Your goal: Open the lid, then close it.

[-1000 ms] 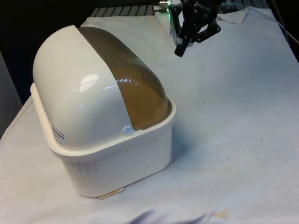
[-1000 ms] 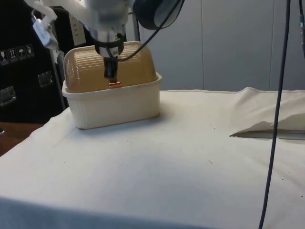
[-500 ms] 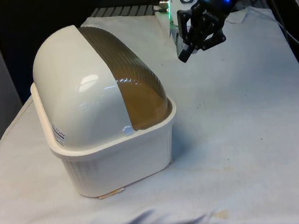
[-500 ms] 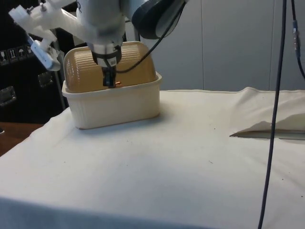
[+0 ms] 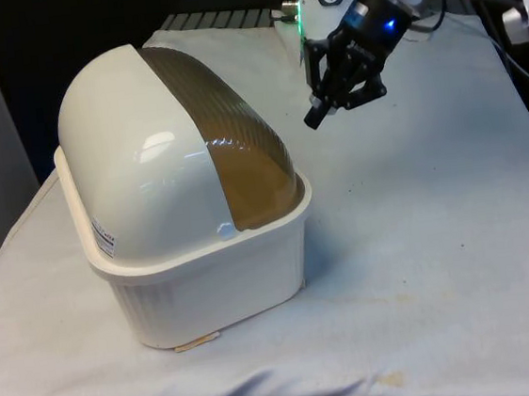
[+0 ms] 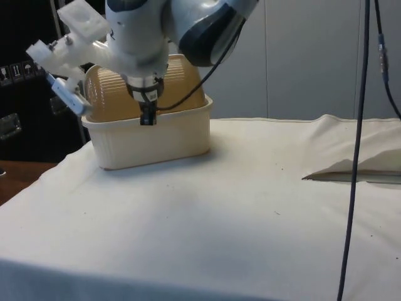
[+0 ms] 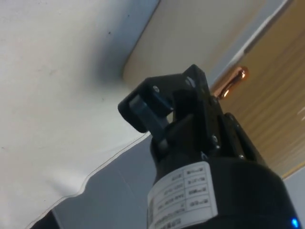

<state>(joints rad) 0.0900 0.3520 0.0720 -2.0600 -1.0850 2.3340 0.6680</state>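
We see a cream bread box [image 5: 207,280] sitting at about nine o'clock on the white-clothed surface [image 5: 439,236] in the front view, its ribbed amber roll-top lid [image 5: 230,135] fully down. The black gripper [image 5: 317,115] hangs in the air at roughly one o'clock from the box, clear of it, and from these angles we cannot tell whether its fingers are parted or together.

We judge the box to be light, rigid plastic, smooth and somewhat slippery; a hard pull could slide the whole thing across the cloth. The lid should roll back easily, and the sensible place to take hold is the small copper-coloured knob [image 7: 229,82] at the lid's lower edge.

The wrist view gives us that knob just beyond the gripper [image 7: 164,112], beside the cream rim. The front view turns the box's side towards us and hides the knob. In the side view the gripper [image 6: 148,118] stands in front of the lid [image 6: 182,88] near the rim.
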